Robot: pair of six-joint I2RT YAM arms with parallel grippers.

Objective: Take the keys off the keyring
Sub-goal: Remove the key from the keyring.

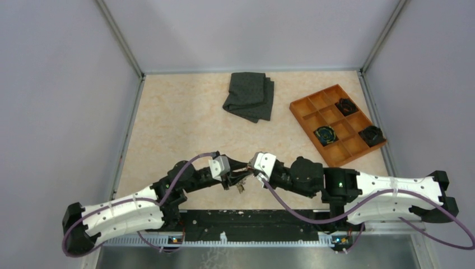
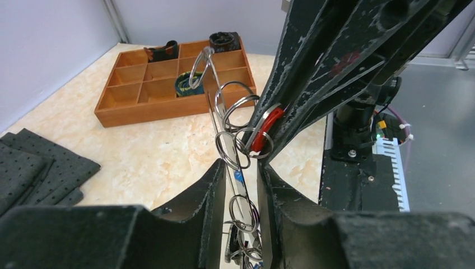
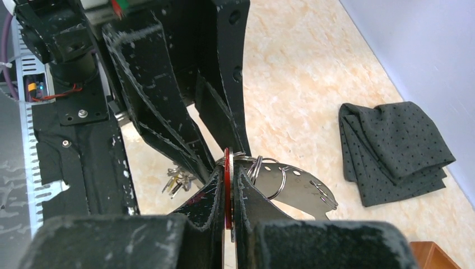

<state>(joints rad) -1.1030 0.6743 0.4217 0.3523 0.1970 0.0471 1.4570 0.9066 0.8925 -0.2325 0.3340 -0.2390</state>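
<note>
While held, keyring (image 3: 302, 188) points toward cloth (image 3: 395, 145).

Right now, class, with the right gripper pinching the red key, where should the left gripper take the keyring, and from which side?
Grip the keyring by its flat band, close beside the small rings, coming from opposite the right gripper. The band sits edge-on between the open fingers of the left gripper, so they would likely close on its broad faces.
</note>
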